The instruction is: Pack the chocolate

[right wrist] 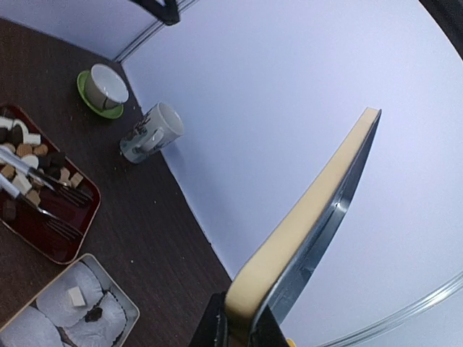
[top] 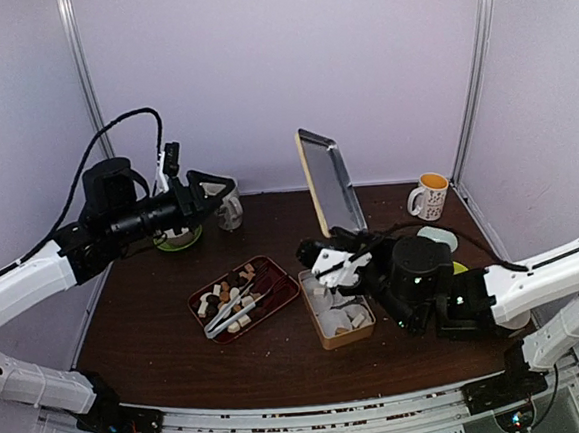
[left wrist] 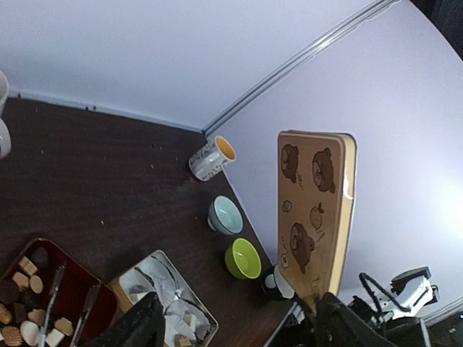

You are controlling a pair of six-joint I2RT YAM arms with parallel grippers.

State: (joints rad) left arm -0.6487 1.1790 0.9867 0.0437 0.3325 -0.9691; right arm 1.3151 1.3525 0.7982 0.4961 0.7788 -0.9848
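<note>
Your right gripper (right wrist: 239, 329) is clamped on the upright lid (top: 329, 181). Your left gripper (top: 219, 193) hangs with its fingers apart, and the chocolate (top: 236, 281) sits in the red tray (top: 278, 290).

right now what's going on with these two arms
The right hand is clamped on the lower edge of the tin lid, holding it upright above the table. The open tin below has paper liners and only a few pieces in it. Most of the chocolate lies on the red tray with the silver tongs. The left hand hangs open and empty at the back left.
</note>
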